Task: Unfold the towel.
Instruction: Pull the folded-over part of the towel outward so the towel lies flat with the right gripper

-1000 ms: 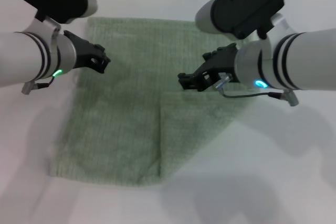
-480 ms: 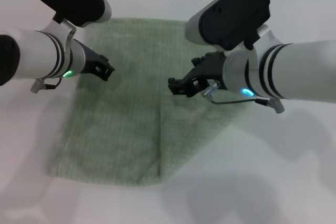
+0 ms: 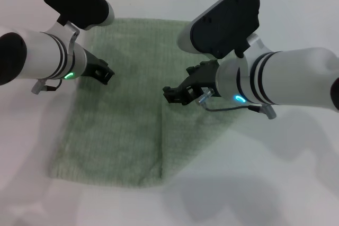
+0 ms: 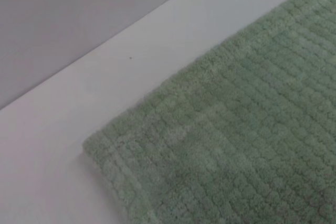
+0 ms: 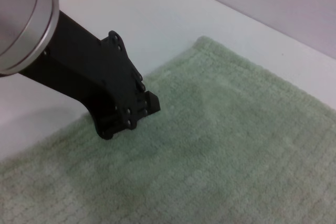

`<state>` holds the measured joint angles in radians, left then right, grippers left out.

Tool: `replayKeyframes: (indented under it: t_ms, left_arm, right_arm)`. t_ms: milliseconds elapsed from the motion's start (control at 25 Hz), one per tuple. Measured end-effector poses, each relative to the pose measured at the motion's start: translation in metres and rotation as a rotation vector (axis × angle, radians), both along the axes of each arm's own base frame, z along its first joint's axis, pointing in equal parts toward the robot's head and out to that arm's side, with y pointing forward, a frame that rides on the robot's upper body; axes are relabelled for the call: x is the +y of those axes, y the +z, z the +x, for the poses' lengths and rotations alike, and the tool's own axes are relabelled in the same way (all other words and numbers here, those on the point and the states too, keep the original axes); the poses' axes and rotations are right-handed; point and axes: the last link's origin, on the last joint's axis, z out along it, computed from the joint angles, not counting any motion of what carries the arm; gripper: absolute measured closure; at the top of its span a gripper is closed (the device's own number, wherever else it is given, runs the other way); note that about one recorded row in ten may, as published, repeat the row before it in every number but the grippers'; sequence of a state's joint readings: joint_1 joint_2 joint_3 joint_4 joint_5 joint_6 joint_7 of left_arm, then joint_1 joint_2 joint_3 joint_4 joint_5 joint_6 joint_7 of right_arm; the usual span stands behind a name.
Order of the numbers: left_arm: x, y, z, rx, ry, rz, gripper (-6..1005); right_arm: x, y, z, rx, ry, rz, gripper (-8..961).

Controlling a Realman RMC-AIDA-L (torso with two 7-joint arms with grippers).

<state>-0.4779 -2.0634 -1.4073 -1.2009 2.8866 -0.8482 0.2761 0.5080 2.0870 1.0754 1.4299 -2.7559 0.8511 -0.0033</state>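
The jaws of the right gripper [image 3: 172, 95] are held close together with nothing between them, low over the middle of the towel [image 3: 127, 125], just above the edge of a folded flap. The jaws of the left gripper [image 3: 106, 72] are shut; it is poised over the towel's left side, toward the far corner. One towel is laid on a white tabletop [image 3: 254, 183], its right part folded over. A grey wall [image 4: 79, 14] is met by the tabletop's far edge. Two arms are counted.
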Motion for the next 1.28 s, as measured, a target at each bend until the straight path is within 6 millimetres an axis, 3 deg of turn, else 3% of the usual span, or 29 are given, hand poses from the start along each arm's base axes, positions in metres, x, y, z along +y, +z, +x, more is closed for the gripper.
replayKeyframes:
  t_ms: [680, 1280]
  left_arm:
    - [0.004, 0.004, -0.004, -0.002, 0.016, 0.014, 1001]
    - [0.004, 0.004, -0.005, 0.000, 0.015, 0.014, 1001]
  right_arm:
    - [0.010, -0.016, 0.007, 0.024, -0.043, -0.045, 257]
    - [0.007, -0.023, 0.010, 0.021, -0.056, -0.090, 293]
